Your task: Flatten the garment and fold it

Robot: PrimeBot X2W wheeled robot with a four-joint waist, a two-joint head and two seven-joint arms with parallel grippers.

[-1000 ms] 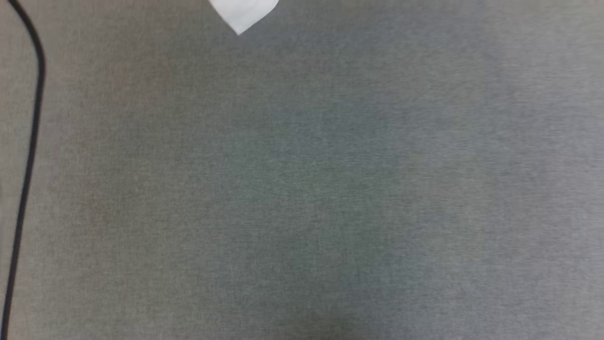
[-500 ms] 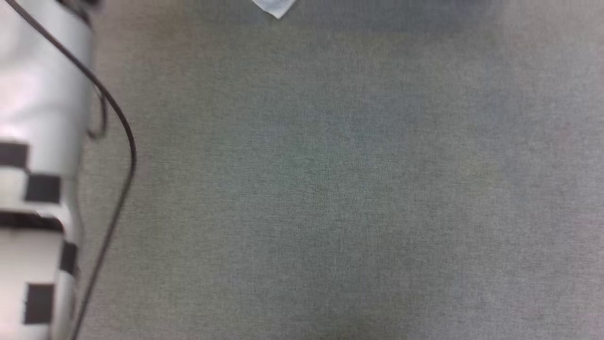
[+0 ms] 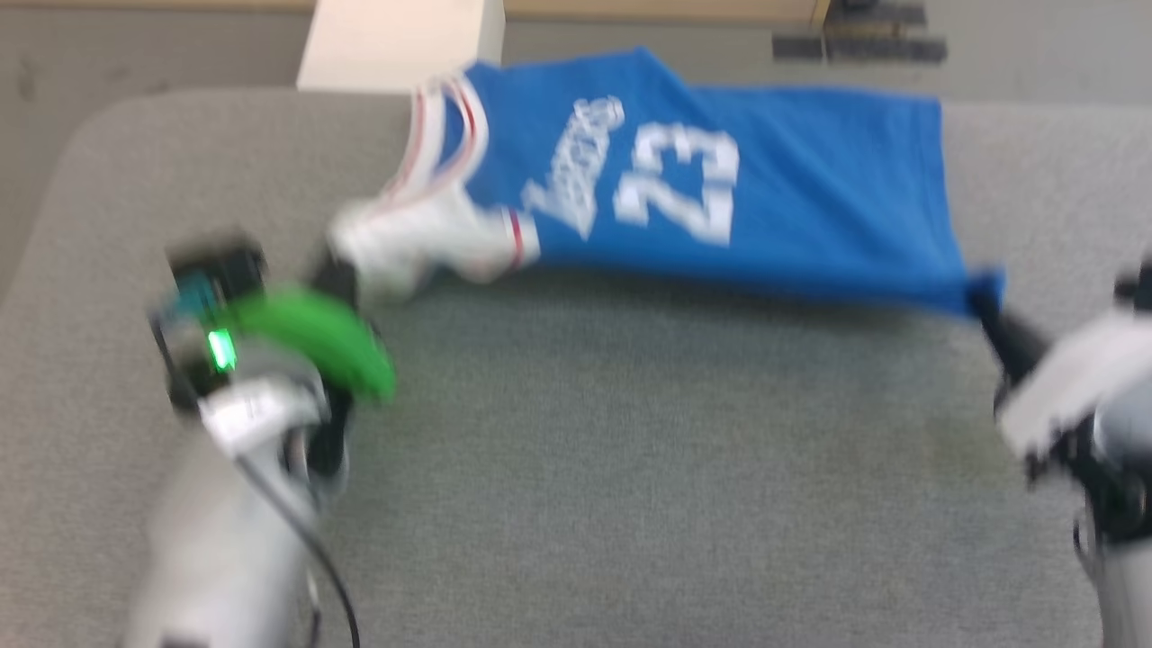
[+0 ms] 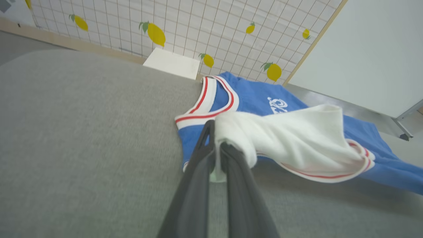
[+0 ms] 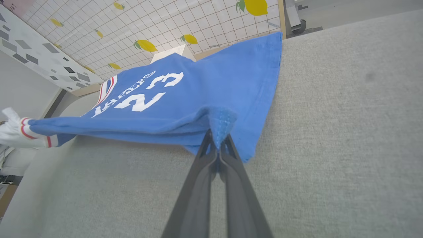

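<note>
The garment [image 3: 765,216], a bright blue soft jersey T-shirt, white-sleeved, lies at twelve o'clock on the grey padded table [image 3: 630,468], near edge lifted. Left gripper [image 4: 216,148] clamps the sleeve at nine, right gripper [image 5: 216,142] the hem at three. Flattening unfinished; no fold evident.

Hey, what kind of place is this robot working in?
Probably an indoor robot test room rather than a home: a large grey fabric-covered table with a blue jersey on it, a backdrop wall printed with tiles and lemons, and a plain white panel beside it.
</note>
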